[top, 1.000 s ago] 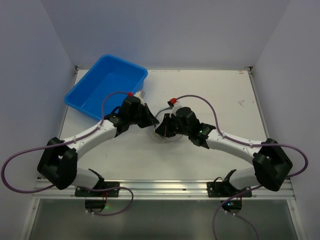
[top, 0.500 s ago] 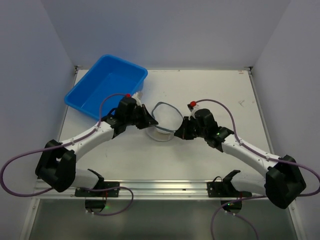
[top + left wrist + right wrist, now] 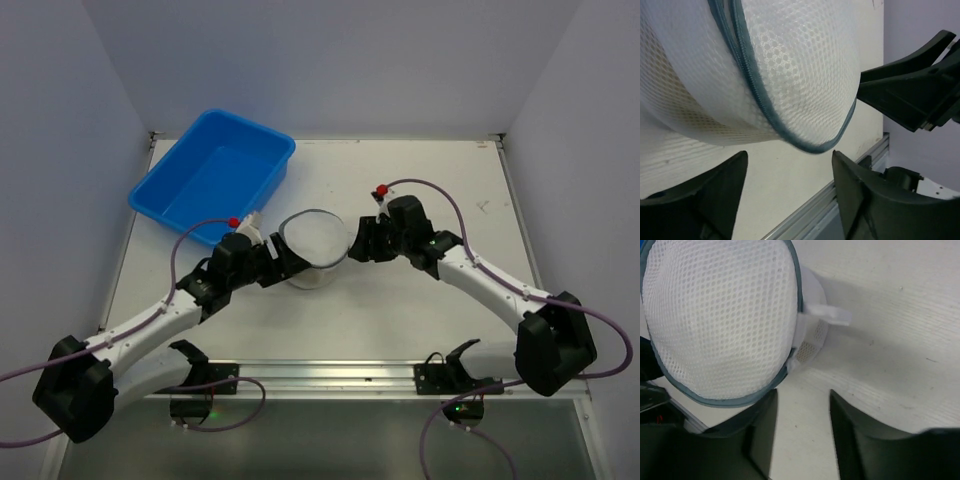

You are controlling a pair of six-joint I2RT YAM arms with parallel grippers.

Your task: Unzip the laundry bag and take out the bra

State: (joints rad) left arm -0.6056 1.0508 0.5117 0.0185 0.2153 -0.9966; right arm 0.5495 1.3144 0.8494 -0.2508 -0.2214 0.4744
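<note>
Laundry bag (image 3: pixel 313 243): white honeycomb mesh, domed, dark zipper (image 3: pixel 751 75) round the rim.
Left jaws and right jaws spread, empty; bag's contents unclear.

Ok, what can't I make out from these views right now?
Bra: only a yellowish tint through the laundry bag mesh, left wrist view.
White tab: zipper pull or label, unclear in right wrist view.
Zipper band: open or closed, unclear; frame edges cut it in both wrist views.

Laundry bag (image 3: pixel 313 243) lies between left end effector (image 3: pixel 284 263) and right end effector (image 3: pixel 356 245), before tub (image 3: pixel 215 180).
</note>
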